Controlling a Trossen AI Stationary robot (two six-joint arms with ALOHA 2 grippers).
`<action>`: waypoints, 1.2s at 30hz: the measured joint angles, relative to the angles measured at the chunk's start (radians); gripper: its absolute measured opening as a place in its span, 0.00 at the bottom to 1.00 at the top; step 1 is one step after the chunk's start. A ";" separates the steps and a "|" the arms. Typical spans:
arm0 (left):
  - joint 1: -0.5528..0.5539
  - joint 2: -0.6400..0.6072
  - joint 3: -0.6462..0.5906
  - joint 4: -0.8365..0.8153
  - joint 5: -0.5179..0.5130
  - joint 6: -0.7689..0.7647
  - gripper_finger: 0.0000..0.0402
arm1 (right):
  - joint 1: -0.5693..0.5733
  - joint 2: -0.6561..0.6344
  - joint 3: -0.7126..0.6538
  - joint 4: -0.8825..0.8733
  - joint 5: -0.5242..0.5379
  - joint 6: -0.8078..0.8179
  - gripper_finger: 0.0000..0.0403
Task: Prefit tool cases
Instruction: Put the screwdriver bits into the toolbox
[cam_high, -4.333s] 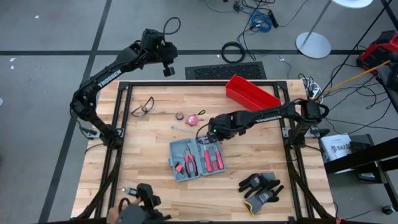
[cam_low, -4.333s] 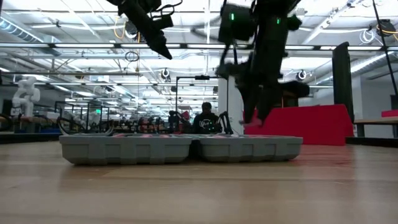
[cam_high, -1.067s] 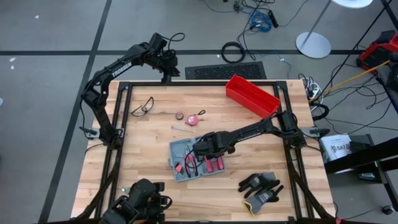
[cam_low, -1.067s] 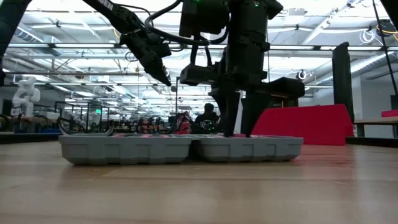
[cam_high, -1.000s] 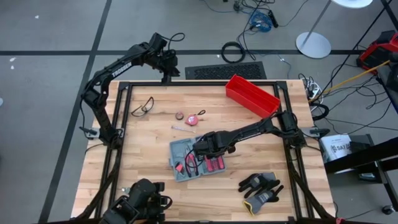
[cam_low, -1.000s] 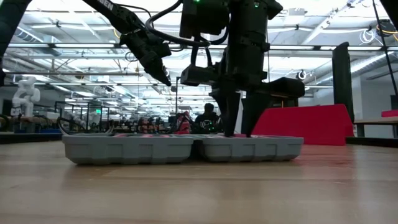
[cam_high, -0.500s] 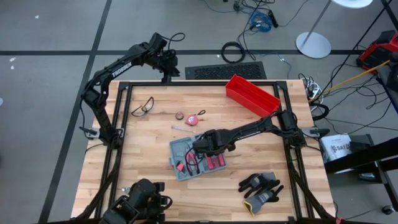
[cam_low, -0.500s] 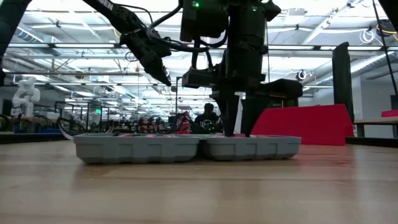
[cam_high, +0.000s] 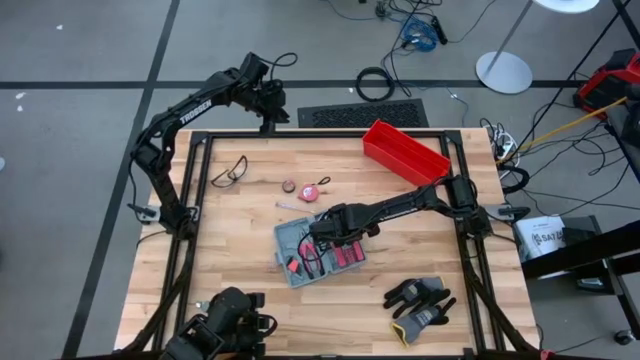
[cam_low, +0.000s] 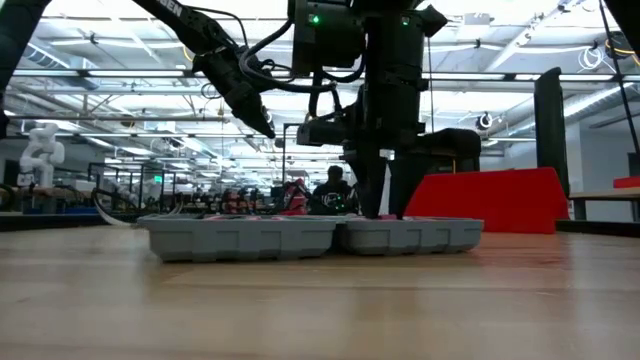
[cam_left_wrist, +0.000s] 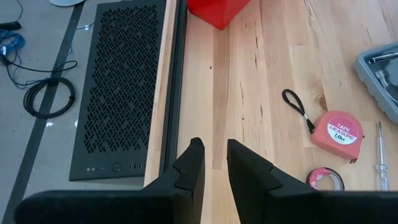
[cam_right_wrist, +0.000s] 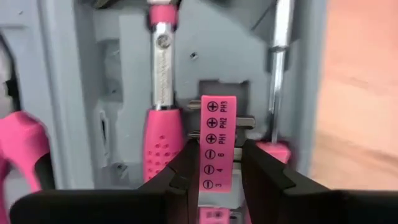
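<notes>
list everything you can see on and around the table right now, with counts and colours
tool case: one, grey, lying open at the table's middle, pink-handled tools inside
pink bit holder: one, in the case, between the right gripper's fingers
red bin: one, far right corner of the table
safety glasses: one pair, clear with dark frame, far left
tape measure: one, pink, beyond the case
tape roll: one, small, pink, beside the tape measure
work gloves: one pair, black and grey, near right
table: one, light wood
left gripper: one, dark, hovers over the table's far edge, holding nothing
right gripper: one, dark, down in the case, jaws around the bit holder
</notes>
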 joint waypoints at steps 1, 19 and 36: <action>0.000 0.000 0.000 0.000 0.000 0.000 0.18 | 0.000 0.000 0.011 -0.020 0.012 -0.003 0.20; -0.081 -0.002 -0.396 0.054 0.395 -0.015 0.18 | -0.025 0.006 0.106 -0.164 0.028 -0.115 0.20; -0.511 -0.039 -0.575 0.341 -0.047 -0.221 0.15 | -0.023 0.017 0.106 -0.239 0.019 -0.214 0.20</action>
